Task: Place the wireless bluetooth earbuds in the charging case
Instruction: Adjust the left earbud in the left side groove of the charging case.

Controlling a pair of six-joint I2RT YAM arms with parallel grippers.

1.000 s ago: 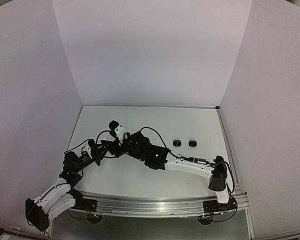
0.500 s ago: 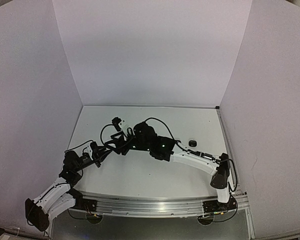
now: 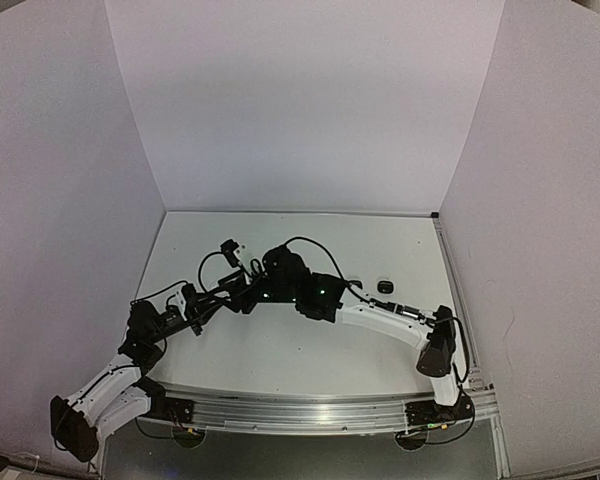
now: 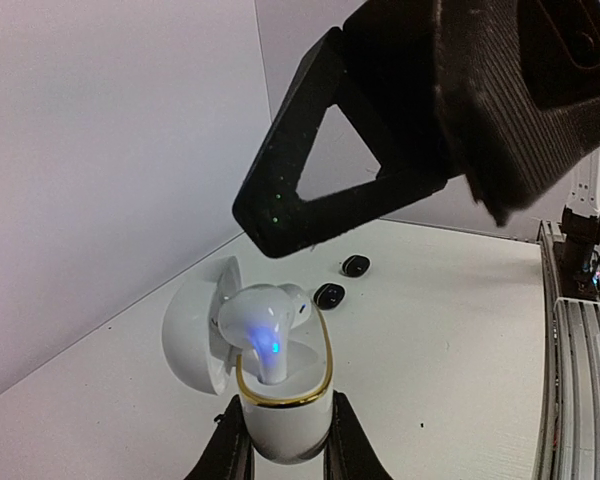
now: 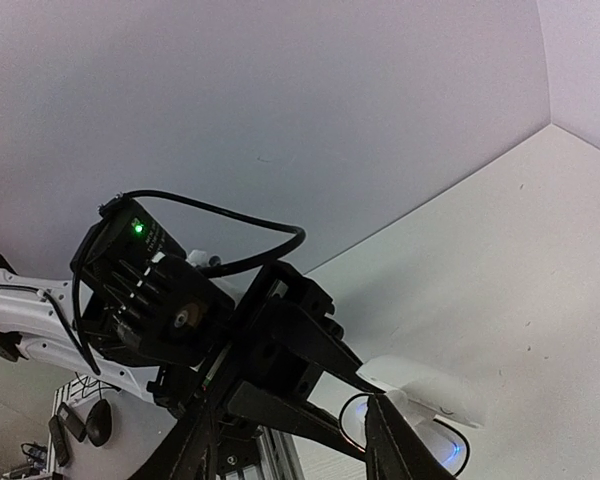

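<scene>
Visibly one case [image 4: 280,425], one white earbud [image 4: 263,318] (blue light), two black holders [image 4: 329,295]

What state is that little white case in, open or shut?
Open: the white case has its lid swung back, and a white earbud stands in its gold-rimmed mouth.

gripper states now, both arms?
Left gripper: shut on the white charging case.
Right gripper: open, jaws apart, nothing between them.
</scene>
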